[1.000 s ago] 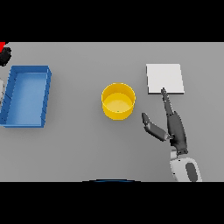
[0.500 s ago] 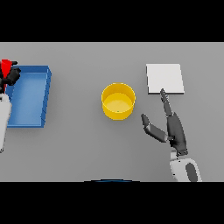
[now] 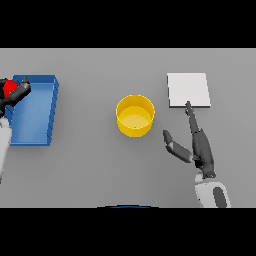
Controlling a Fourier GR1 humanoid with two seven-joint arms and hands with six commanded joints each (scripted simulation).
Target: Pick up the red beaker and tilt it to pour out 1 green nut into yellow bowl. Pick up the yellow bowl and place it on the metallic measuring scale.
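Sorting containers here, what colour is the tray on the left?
Blue, seen in the head view: the tray.

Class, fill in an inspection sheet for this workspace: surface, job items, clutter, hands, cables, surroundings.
Surface: plain grey table.
Job's things: round yellow bowl at centre, no nut visible inside; red beaker at far left; flat square metallic measuring scale at right, nothing on it; blue rectangular tray at left.
Clutter: nothing seen.
Hands: left hand curled round the beaker; right hand open, a fingertip at the scale's near edge.
Cables: nothing seen.
Surroundings: nothing seen.
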